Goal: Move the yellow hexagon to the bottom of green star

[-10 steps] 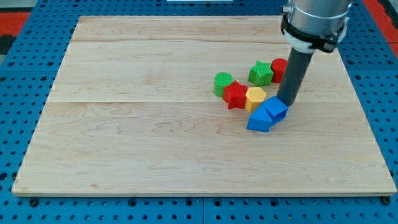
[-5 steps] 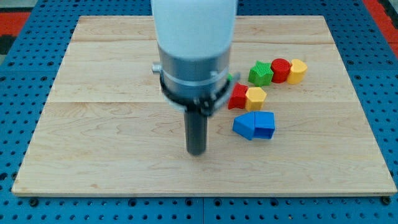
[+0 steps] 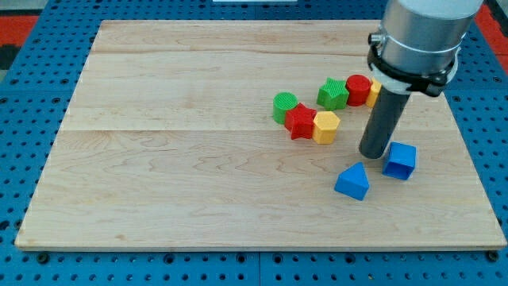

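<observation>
A yellow hexagon [image 3: 325, 126] lies right of a red star [image 3: 300, 121], touching it, below and a little left of the green star [image 3: 332, 94]. A green cylinder [image 3: 284, 105] sits at the red star's upper left. A red cylinder [image 3: 358, 89] touches the green star's right side; a second yellow block [image 3: 372, 94] beyond it is mostly hidden by my rod. My tip [image 3: 372, 155] stands to the right of the yellow hexagon, apart from it, between a blue triangle [image 3: 352, 181] at lower left and a blue cube [image 3: 400, 160] at right.
The wooden board [image 3: 159, 159] lies on a blue perforated table [image 3: 16, 143]. The arm's grey body [image 3: 417, 36] hangs over the board's upper right corner.
The tip swung from the right side to the board's middle and back to the right. The two blue blocks, joined before, are now apart, the cube right and the triangle lower.
</observation>
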